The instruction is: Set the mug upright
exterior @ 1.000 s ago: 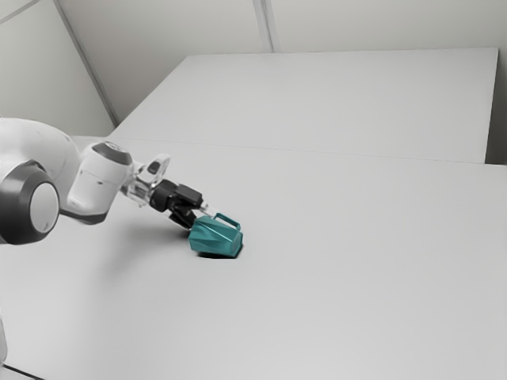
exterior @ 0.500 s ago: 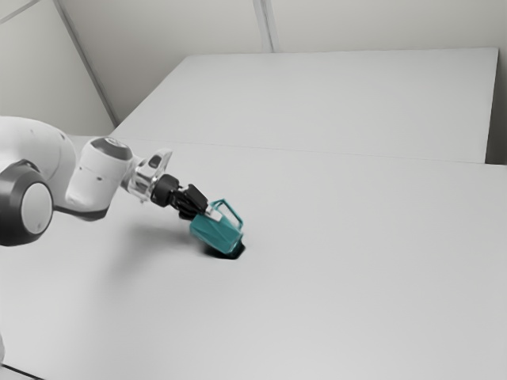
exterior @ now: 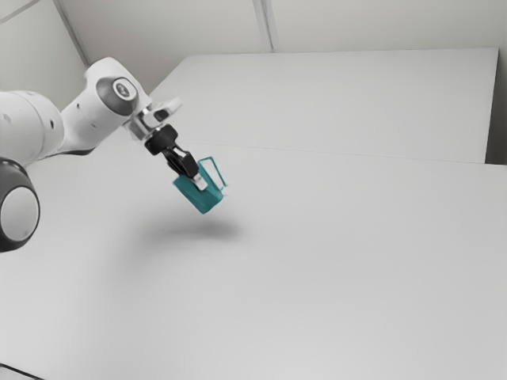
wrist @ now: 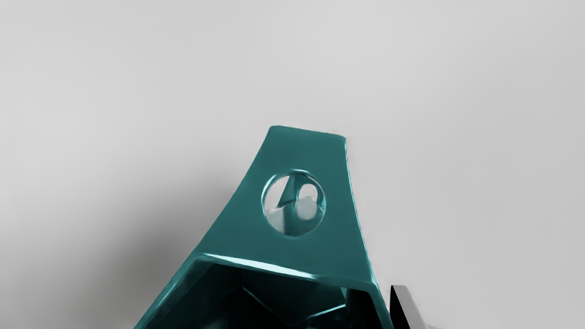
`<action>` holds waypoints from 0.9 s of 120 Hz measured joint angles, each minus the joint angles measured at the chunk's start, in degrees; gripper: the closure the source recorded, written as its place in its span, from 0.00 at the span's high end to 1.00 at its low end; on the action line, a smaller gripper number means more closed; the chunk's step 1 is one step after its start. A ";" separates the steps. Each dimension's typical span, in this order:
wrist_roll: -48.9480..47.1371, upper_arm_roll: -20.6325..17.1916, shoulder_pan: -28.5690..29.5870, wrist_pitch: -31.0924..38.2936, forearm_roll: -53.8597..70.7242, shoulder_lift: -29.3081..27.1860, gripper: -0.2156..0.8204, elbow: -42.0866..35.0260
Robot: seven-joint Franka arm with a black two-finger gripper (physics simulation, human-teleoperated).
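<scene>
The teal mug (exterior: pixel 198 194) hangs tilted above the table in the exterior view, its handle toward the exterior view's right. My gripper (exterior: pixel 196 180) holds it from above, shut on its wall, with a light fingertip lying against the outside. In the wrist view the mug (wrist: pixel 301 155) shows its handle top with a round hole, and its dark open mouth lies nearest my hand. One fingertip stands beside the mug's outer wall there; the other finger is hidden by the mug.
The pale grey table (exterior: pixel 341 261) lies under the mug, with a soft shadow below it. A light wall (exterior: pixel 380 24) rises behind the table's far edge.
My arm has risen and carried the mug up off the table, slightly toward the exterior view's left. The mug has turned from lying on its side to a steeper tilt.
</scene>
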 joint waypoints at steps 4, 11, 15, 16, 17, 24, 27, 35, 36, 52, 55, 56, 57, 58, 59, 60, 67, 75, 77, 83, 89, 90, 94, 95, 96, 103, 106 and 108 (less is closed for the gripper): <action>-0.45 -0.22 -0.54 2.26 3.90 0.04 0.05 -0.09; -1.35 -0.77 -1.15 5.94 9.87 0.27 0.05 -0.23; -1.85 -0.95 -1.35 8.01 12.60 0.76 0.05 -0.26; -1.97 -0.99 -1.39 8.53 13.19 0.91 0.05 -0.27; -2.10 -1.02 -1.43 9.05 13.75 1.04 0.05 -0.29; -2.96 -1.14 -1.71 12.51 16.79 2.03 0.05 -0.53; -3.31 -1.16 -1.80 13.86 17.73 2.51 0.05 -0.64; -4.23 -1.19 -2.11 16.76 20.20 4.04 0.05 -0.94; -4.35 -1.19 -2.16 17.06 20.56 4.22 0.05 -0.98; -6.18 -1.21 -2.64 20.19 25.17 6.08 0.05 -1.45; -6.50 -1.21 -2.64 20.56 25.61 6.27 0.05 -1.50; -6.61 -1.21 -2.64 20.68 25.74 6.33 0.05 -1.52; -6.72 -1.21 -2.64 20.78 25.85 6.39 0.05 -1.55; -6.82 -1.21 -2.64 20.89 25.96 6.43 0.05 -1.60; -6.93 -1.21 -2.64 20.99 26.06 6.49 0.05 -1.66; -7.04 -1.21 -2.64 21.08 26.16 6.53 0.05 -1.72; -7.75 -1.21 -2.66 21.66 26.61 6.89 0.05 -2.09; -8.50 -1.20 -2.69 22.16 26.87 7.35 0.08 -2.36; -8.64 -1.20 -2.70 22.24 26.86 7.41 0.11 -2.39; -9.06 -1.19 -2.69 22.43 26.85 7.52 0.22 -2.41; -9.45 -1.19 -2.67 22.57 26.81 7.56 0.33 -2.41; -9.51 -1.19 -2.68 22.59 26.81 7.56 0.35 -2.40; -9.75 -1.15 -2.70 22.66 26.79 7.52 0.41 -2.32; -9.81 -1.14 -2.70 22.68 26.78 7.49 0.43 -2.30; -9.86 -1.14 -2.71 22.69 26.78 7.47 0.44 -2.26; -10.23 -0.98 -2.70 22.47 26.77 7.02 0.53 -1.86; -10.37 -0.89 -2.70 22.18 26.77 6.74 0.56 -1.32; -10.47 -0.83 -2.70 21.88 26.78 6.59 0.57 -0.72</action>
